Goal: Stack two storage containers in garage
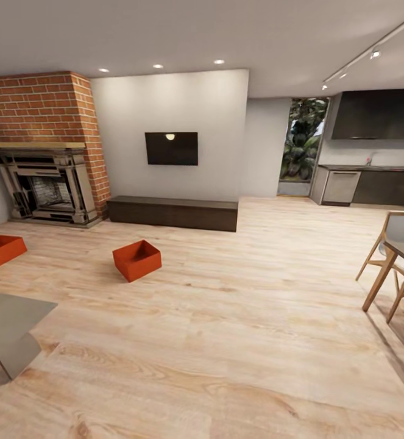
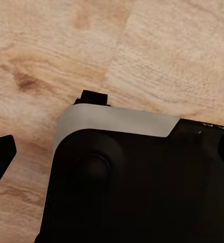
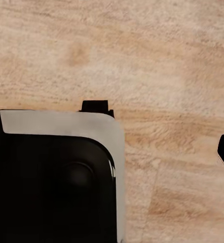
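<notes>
You face the living room, both bins on the wood floor (image 1: 238,317).

One bin (image 1: 138,260) sits in front of the fireplace (image 1: 46,189), towards the TV bench (image 1: 172,213); the other bin (image 1: 2,250) lies nearer the fireplace, well apart from it. Your wrist views look down past the robot's base (image 2: 137,182) at planks; jaw state can't be told.

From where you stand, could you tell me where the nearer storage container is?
In the head view, the nearer storage container sits on the wood floor left of centre, before the dark bench under the TV.
</notes>
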Controlling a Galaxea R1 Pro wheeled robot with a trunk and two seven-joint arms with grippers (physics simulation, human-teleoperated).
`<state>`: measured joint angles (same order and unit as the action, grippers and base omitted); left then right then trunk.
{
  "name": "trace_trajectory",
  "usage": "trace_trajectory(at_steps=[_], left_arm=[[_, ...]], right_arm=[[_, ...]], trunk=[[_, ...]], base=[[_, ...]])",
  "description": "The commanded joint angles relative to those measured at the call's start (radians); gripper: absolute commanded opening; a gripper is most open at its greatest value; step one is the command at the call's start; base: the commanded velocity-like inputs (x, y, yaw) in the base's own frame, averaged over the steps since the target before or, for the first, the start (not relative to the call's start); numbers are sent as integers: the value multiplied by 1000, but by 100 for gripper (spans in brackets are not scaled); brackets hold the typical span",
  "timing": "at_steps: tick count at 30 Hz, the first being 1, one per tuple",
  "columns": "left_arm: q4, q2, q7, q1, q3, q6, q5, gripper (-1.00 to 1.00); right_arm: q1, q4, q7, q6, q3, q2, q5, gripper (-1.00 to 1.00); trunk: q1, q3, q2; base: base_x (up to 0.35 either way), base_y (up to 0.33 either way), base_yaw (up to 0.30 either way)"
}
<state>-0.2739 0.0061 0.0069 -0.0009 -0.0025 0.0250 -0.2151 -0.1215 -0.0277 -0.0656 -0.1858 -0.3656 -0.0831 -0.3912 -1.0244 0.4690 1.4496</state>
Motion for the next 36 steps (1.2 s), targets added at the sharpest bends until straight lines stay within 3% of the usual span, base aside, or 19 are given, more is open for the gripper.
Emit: trace_trajectory(at_steps=[1, 36], left_arm=[[-1, 0, 1, 0, -1, 3, -7, 100], [-2, 0, 1, 0, -1, 3, -7, 100]], right_arm=[[-1, -3, -7, -5, -6, 1, -11, 100], [-1, -3, 7, -7, -5, -1, -11, 100]], trunk=[[-1, 1, 0], [-1, 1, 0]], base=[[324, 0, 0], [324, 0, 0]])
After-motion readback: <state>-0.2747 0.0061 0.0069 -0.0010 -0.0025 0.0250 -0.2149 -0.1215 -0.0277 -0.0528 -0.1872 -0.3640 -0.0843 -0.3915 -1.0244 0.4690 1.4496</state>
